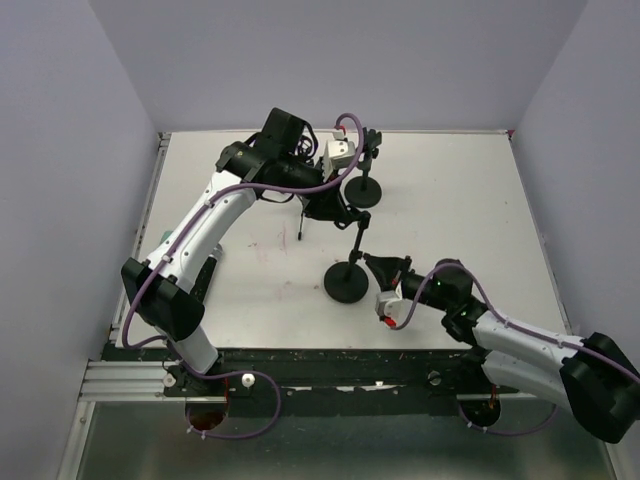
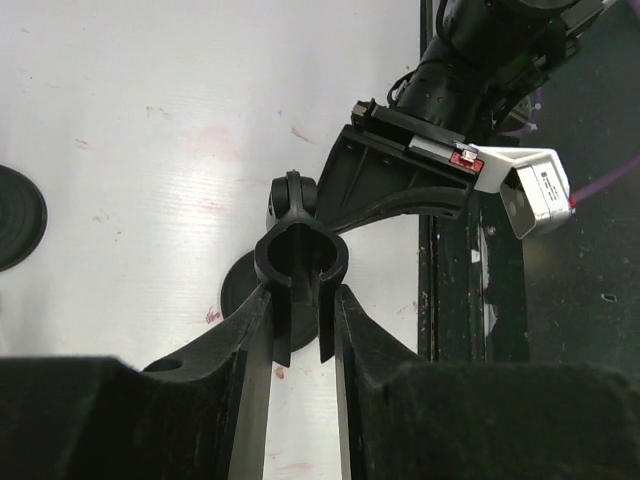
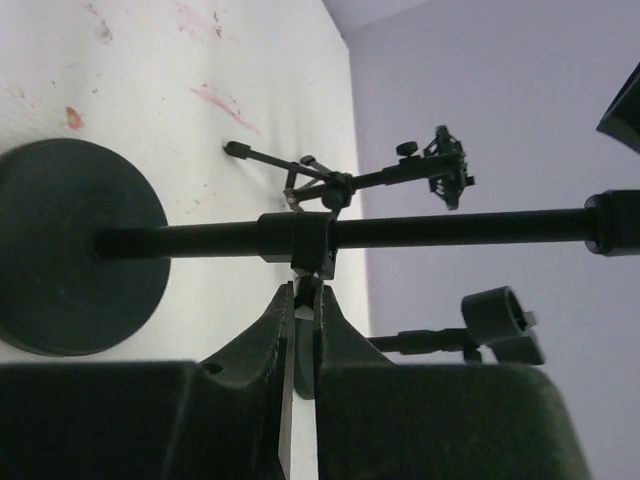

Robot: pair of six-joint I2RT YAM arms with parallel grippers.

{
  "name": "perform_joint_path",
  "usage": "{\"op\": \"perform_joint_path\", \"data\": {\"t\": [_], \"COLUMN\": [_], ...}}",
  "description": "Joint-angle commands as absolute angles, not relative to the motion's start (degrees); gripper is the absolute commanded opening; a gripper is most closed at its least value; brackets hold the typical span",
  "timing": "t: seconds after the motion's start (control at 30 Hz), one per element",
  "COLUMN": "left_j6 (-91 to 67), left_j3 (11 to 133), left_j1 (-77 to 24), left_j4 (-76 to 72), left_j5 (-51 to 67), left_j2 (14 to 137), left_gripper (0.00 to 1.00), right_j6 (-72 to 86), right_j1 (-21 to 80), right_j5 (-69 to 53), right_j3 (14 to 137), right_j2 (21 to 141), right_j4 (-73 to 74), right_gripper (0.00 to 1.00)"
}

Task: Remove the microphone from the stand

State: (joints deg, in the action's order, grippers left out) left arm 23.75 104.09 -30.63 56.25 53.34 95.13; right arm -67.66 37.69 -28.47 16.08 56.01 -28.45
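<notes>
Left gripper (image 2: 300, 300): clenching the stem of the mic clip (image 2: 272, 268), centre of the left wrist frame.
Right gripper (image 3: 303, 295): pinching the collar (image 3: 295, 238) on the stand pole (image 3: 200, 240), mid-frame, just right of the round base (image 3: 60, 260).
Microphone: not showing clearly. The clip ring's inside is reading too dark to tell whether it is sitting there.
Risk: pulling on the clip alone is likely to drag the whole stand up. If the thin pinch on the collar starts slipping, the base could tip toward the second stand (image 1: 363, 192), upper centre.
</notes>
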Motion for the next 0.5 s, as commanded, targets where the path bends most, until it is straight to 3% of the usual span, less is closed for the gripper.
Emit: {"op": "perform_joint_path", "data": {"t": [0.0, 0.17, 0.3, 0.47], "left_j6": [24.6, 24.7, 24.8, 24.5], "left_j3": [103.2, 104.0, 103.8, 104.1], "left_j1": [-30.9, -30.9, -30.9, -30.9], "left_j4": [55.0, 55.3, 55.4, 55.2], "left_j5": [52.2, 52.3, 52.5, 52.9], "left_j2": [94.8, 95.0, 95.1, 95.4], "left_gripper": [0.32, 0.32, 0.32, 0.32], "right_j6": [-81.1, -76.1, -74.5, -60.1], "right_j1": [38.6, 38.6, 38.5, 38.1], "right_j5": [-26.2, -23.7, -17.5, -4.5], "right_j3": [9.4, 19.9, 19.6, 23.1], "right_j2": [56.2, 46.9, 41.6, 37.7], "right_j4": [-54.9, -22.3, -14.6, -6.3], "right_gripper": [0.19, 0.38, 0.55, 0.64]}}
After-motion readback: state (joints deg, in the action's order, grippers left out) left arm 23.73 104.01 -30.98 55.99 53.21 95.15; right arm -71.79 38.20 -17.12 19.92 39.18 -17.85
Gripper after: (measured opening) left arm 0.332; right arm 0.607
